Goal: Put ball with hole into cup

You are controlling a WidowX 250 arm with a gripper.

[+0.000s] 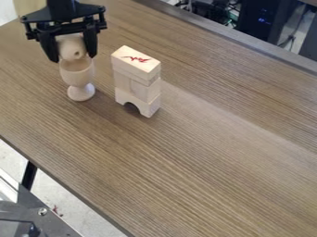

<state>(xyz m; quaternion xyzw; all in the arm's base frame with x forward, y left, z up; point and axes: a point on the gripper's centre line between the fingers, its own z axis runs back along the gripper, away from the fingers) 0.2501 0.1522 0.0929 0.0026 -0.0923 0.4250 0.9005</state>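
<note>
In the camera view, the arm was cut off by the top edge, and the upper part of the ball [69,45] was hidden by the end effector [73,58]. The inside of the cup [77,76] was mostly hidden, and whether its rim was touched by the ball could not be told. The metal part [37,213] at the lower left was cut off by the corner, and the dark equipment [263,18] at the upper right was cropped by the top edge.

The ball was seen as pale, plain wood, rounded, with a small dark hole [77,53] turned toward the camera. It was held between the two fingers of the end effector, which were parted by about the ball's width, directly above the mouth of the cup. The cup, of similar pale wood, was stood upright on a short stem and a round foot.

Just beside the cup on the right, a stack of blocks [137,76] was set, separated from it by a narrow gap. Its top was marked in red, and its base was pierced by an arch. The tabletop [210,152] was bounded by a slanting edge at the lower left and by a dark border [229,36] at the upper right. Between these, a wide stretch of wood grain was spread rightward and downward from the stack.
</note>
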